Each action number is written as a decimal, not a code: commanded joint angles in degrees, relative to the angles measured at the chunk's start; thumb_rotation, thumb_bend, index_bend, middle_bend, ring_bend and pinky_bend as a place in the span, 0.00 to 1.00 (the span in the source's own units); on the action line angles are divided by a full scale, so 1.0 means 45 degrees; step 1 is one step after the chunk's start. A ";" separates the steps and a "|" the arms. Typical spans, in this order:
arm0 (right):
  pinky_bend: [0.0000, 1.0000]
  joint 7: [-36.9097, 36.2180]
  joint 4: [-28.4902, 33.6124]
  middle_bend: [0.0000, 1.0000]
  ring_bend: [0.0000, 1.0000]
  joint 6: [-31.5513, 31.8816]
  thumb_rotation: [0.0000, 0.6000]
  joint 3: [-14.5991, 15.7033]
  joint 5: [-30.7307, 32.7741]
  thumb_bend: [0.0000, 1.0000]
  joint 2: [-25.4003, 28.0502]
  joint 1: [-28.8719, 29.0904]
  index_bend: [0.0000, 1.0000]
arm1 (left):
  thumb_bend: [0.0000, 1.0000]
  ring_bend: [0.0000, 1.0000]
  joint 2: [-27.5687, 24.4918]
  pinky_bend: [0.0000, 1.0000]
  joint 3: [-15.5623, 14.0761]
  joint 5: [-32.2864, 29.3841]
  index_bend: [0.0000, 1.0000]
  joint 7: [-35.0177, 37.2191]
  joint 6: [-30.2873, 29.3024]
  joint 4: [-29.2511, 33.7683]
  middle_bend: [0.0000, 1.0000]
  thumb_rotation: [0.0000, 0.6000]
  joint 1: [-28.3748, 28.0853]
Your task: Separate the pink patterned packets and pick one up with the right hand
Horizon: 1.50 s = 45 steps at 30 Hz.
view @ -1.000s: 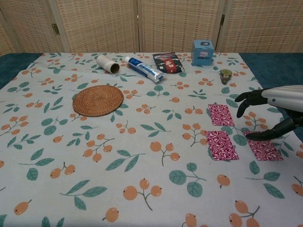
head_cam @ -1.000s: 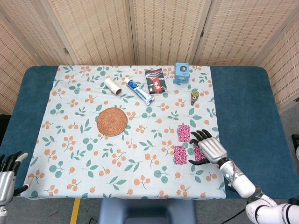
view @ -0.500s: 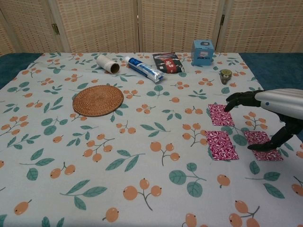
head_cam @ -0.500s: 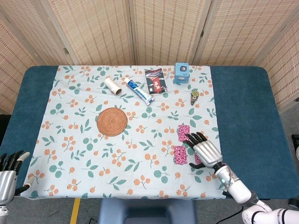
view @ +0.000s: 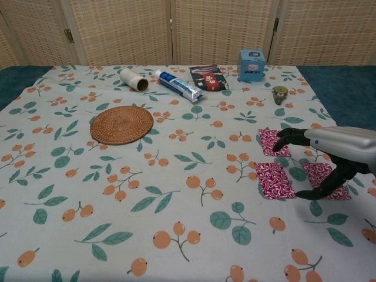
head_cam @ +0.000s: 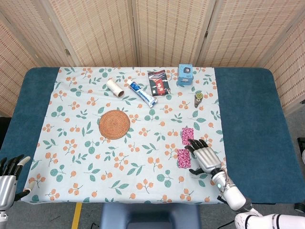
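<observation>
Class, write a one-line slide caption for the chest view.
Right hand hovers open over three separated pink patterned packets on a floral tablecloth.

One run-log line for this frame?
phase: reach | right hand: open, over pink packets | packets: three apart, on cloth | left hand: idle, table edge

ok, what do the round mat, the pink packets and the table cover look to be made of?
Round mat: woven rattan or straw by its look, matte, with a visible coiled weave. Pink packets: thin and flat, probably printed paper or plastic film; no gloss shows. Table cover: printed cloth or oilcloth, smooth; which one is unclear.
</observation>
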State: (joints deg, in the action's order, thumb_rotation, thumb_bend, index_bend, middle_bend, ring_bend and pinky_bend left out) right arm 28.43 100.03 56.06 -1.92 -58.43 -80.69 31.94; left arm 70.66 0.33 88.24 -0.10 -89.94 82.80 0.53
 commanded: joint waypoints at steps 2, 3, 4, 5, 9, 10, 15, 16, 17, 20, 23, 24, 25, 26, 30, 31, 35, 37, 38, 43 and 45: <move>0.00 0.0465 0.0078 0.03 0.00 -0.0058 0.82 -0.0036 0.0669 0.27 -0.0317 0.0237 0.16 | 0.33 0.15 0.0033 0.00 0.0003 0.0001 0.20 0.0120 -0.0043 -0.0083 0.14 1.00 0.0022; 0.00 0.0528 0.0067 0.03 0.00 -0.0044 0.82 -0.0042 0.0742 0.27 -0.0369 0.0274 0.16 | 0.33 0.15 0.0044 0.00 0.0001 0.0000 0.20 0.0146 -0.0042 -0.0111 0.14 1.00 0.0024; 0.00 0.0581 0.0041 0.03 0.00 -0.0017 0.82 -0.0058 0.0821 0.27 -0.0438 0.0314 0.16 | 0.33 0.15 0.0057 0.00 -0.0010 0.0008 0.20 0.0172 -0.0031 -0.0143 0.14 1.00 0.0022; 0.00 0.0624 0.0007 0.03 0.00 0.0004 0.82 -0.0075 0.0896 0.27 -0.0490 0.0346 0.16 | 0.33 0.15 0.0064 0.00 -0.0015 0.0016 0.20 0.0188 -0.0021 -0.0162 0.14 1.00 0.0017; 0.00 0.0793 -0.0106 0.03 0.00 -0.0021 0.82 -0.0155 0.1311 0.27 -0.0726 0.0534 0.15 | 0.33 0.15 0.0076 0.00 -0.0015 0.0033 0.20 0.0230 -0.0011 -0.0210 0.14 1.00 0.0002; 0.00 0.0831 -0.0122 0.03 0.00 -0.0036 0.82 -0.0170 0.1388 0.27 -0.0759 0.0582 0.14 | 0.33 0.15 0.0076 0.00 -0.0007 0.0034 0.20 0.0246 -0.0021 -0.0213 0.14 1.00 0.0000; 0.00 0.1100 -0.0154 0.02 0.00 -0.0086 0.82 -0.0226 0.2003 0.27 -0.0817 0.0822 0.13 | 0.33 0.15 0.0065 0.00 -0.0011 0.0042 0.20 0.0247 0.0005 -0.0229 0.14 1.00 -0.0018; 0.00 0.1172 -0.0159 0.02 0.00 -0.0128 0.82 -0.0216 0.2161 0.27 -0.0812 0.0889 0.13 | 0.33 0.15 0.0068 0.00 -0.0011 0.0031 0.20 0.0239 0.0015 -0.0233 0.14 1.00 -0.0018; 0.00 0.1218 -0.0173 0.02 0.00 -0.0161 0.82 -0.0208 0.2264 0.27 -0.0816 0.0939 0.13 | 0.33 0.15 0.0071 0.00 -0.0013 0.0028 0.20 0.0232 0.0023 -0.0235 0.14 1.00 -0.0020; 0.00 0.1311 -0.0231 0.02 0.00 -0.0259 0.82 -0.0175 0.2553 0.27 -0.0839 0.1085 0.13 | 0.33 0.15 0.0080 0.00 -0.0011 0.0031 0.20 0.0216 0.0032 -0.0220 0.14 1.00 -0.0030; 0.00 0.1363 -0.0335 0.02 0.00 -0.0283 0.82 -0.0163 0.2786 0.27 -0.0876 0.1205 0.13 | 0.33 0.15 0.0082 0.00 -0.0012 0.0032 0.20 0.0182 0.0054 -0.0210 0.14 1.00 -0.0045; 0.00 0.1382 -0.0357 0.02 0.00 -0.0280 0.82 -0.0153 0.2838 0.27 -0.0889 0.1236 0.13 | 0.33 0.15 0.0084 0.00 -0.0008 0.0030 0.20 0.0179 0.0053 -0.0210 0.14 1.00 -0.0047; 0.00 0.1394 -0.0369 0.02 0.00 -0.0282 0.82 -0.0143 0.2882 0.27 -0.0898 0.1266 0.12 | 0.33 0.15 0.0083 0.00 -0.0008 0.0030 0.20 0.0177 0.0052 -0.0209 0.14 1.00 -0.0047; 0.00 0.1396 -0.0389 0.02 0.00 -0.0279 0.82 -0.0135 0.2933 0.27 -0.0914 0.1300 0.12 | 0.33 0.15 0.0083 0.00 -0.0006 0.0025 0.20 0.0175 0.0048 -0.0210 0.14 1.00 -0.0045; 0.00 0.1404 -0.0477 0.03 0.00 -0.0260 0.82 -0.0074 0.3023 0.27 -0.0967 0.1400 0.13 | 0.33 0.15 0.0089 0.00 -0.0020 0.0018 0.20 0.0176 0.0047 -0.0221 0.14 1.00 -0.0031; 0.00 0.1404 -0.0493 0.03 0.00 -0.0254 0.82 -0.0053 0.3026 0.27 -0.0977 0.1414 0.13 | 0.33 0.15 0.0091 0.00 -0.0022 0.0013 0.20 0.0178 0.0042 -0.0228 0.14 1.00 -0.0025; 0.00 0.1375 -0.0525 0.03 0.00 -0.0151 0.82 0.0002 0.3003 0.26 -0.1026 0.1446 0.13 | 0.33 0.15 0.0116 0.00 -0.0017 -0.0028 0.20 0.0229 0.0035 -0.0271 0.14 1.00 -0.0002; 0.00 0.1343 -0.0549 0.04 0.00 -0.0063 0.82 0.0011 0.2966 0.26 -0.1074 0.1448 0.14 | 0.33 0.15 0.0135 0.00 -0.0025 -0.0019 0.20 0.0261 0.0028 -0.0312 0.14 1.00 0.0004; 0.00 0.1332 -0.0556 0.04 0.00 -0.0034 0.82 0.0022 0.2951 0.26 -0.1089 0.1447 0.14 | 0.33 0.15 0.0149 0.00 -0.0029 -0.0023 0.20 0.0275 0.0034 -0.0335 0.14 1.00 0.0007; 0.00 0.1379 -0.0577 0.05 0.00 0.0130 0.82 0.0099 0.2871 0.27 -0.1177 0.1466 0.16 | 0.33 0.15 0.0200 0.00 -0.0037 -0.0044 0.20 0.0359 0.0063 -0.0439 0.14 1.00 0.0011; 0.00 0.1385 -0.0599 0.05 0.00 0.0197 0.82 0.0109 0.2848 0.27 -0.1227 0.1465 0.16 | 0.33 0.15 0.0212 0.00 -0.0032 -0.0057 0.20 0.0388 0.0068 -0.0476 0.14 1.00 0.0013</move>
State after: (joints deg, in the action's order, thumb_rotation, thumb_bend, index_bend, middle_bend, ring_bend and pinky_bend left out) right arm 34.64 97.36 56.91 -1.46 -45.59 -86.17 38.53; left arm 71.60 0.18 88.01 1.62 -89.64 80.68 0.58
